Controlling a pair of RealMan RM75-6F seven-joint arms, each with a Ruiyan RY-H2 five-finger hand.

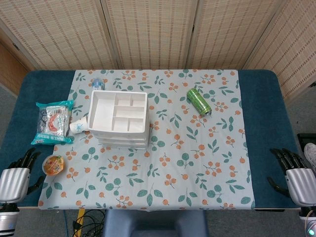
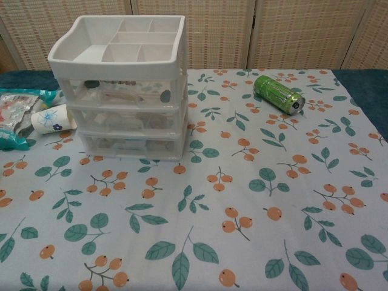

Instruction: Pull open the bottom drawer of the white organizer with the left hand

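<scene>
The white organizer (image 1: 119,118) (image 2: 123,85) stands left of centre on the floral cloth, with a compartmented top tray and three clear-fronted drawers. Its bottom drawer (image 2: 129,145) sits flush and closed, facing the table's near edge. My left hand (image 1: 16,174) hovers at the near left corner, fingers apart and empty, well short of the organizer. At the near right corner hovers my right hand (image 1: 294,175), also with fingers spread and holding nothing. Neither hand shows in the chest view.
A green can (image 1: 198,101) (image 2: 278,93) lies on its side to the organizer's right. A small paper cup (image 1: 79,126) (image 2: 53,118) lies against its left side, beside a snack bag (image 1: 52,121). A small round cup (image 1: 54,164) sits near my left hand.
</scene>
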